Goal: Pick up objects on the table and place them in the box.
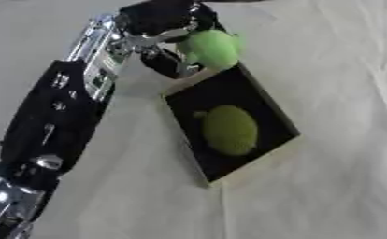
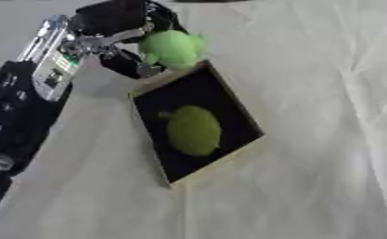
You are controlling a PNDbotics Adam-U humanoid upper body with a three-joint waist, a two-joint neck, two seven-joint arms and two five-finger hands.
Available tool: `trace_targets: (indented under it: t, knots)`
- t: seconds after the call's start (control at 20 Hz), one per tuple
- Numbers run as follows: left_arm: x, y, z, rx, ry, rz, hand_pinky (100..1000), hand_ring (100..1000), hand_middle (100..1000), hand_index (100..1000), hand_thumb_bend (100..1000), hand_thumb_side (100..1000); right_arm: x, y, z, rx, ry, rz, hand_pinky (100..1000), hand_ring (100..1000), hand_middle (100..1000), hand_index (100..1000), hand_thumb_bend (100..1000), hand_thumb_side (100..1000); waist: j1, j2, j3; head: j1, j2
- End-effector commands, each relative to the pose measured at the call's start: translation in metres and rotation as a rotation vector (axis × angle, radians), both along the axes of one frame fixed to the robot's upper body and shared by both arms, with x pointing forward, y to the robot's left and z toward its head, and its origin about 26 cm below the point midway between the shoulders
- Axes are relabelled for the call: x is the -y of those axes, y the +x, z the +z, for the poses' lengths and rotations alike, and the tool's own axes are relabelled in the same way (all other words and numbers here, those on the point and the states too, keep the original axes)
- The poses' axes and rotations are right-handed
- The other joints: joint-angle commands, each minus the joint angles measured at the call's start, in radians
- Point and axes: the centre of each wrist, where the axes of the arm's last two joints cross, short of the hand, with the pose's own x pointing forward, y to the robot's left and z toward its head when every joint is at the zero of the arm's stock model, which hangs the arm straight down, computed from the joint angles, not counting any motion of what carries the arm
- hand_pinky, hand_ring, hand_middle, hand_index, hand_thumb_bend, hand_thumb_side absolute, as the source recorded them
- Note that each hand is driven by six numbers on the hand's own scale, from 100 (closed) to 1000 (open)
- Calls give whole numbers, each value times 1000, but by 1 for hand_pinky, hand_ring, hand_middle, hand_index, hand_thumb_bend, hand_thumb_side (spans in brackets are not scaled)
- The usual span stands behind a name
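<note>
Setting: I read this as a lab or test bench, not a home; I cannot tell more.
Surface: tabletop (image 1: 336, 70) draped in a plain, creased pale cloth that fills both views.
Props: one shallow box (image 1: 272, 159) with a black inside and a pale rim.
Hardware: my rig's black-and-silver left arm (image 1: 62, 105) with exposed joints.

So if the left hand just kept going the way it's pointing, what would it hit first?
Probably nothing in view: the left hand, curled round a bright green object, points nearly level over the box's far end. Depth is unclear.
</note>
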Motion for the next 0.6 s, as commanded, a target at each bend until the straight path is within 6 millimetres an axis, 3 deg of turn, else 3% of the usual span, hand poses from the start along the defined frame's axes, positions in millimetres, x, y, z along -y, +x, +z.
trace_targets:
  t: [0.05,0.25,0.55,0.6]
  knots:
    - [6,-1,4,12,10,-1,752,684,617,779,100,201,-1,-4,8,27,-12,9,894,855,628,767,100,529,-5,-30,-2,-1,-11]
    - [12,1,-6,-15,26,10,760,698,630,804,100,207,-1,-4,8,26,-10,10,894,855,628,767,100,529,-5,-30,-6,-4,-12]
    - [16,3,-13,-20,123,32,851,830,785,932,101,182,-1,-4,8,26,-7,10,894,855,627,766,100,528,-4,-30,-8,-9,-12]
    - [16,3,-14,-19,141,36,882,870,828,954,199,168,-1,-4,8,26,-7,10,894,855,627,766,100,528,-4,-30,-8,-10,-12]
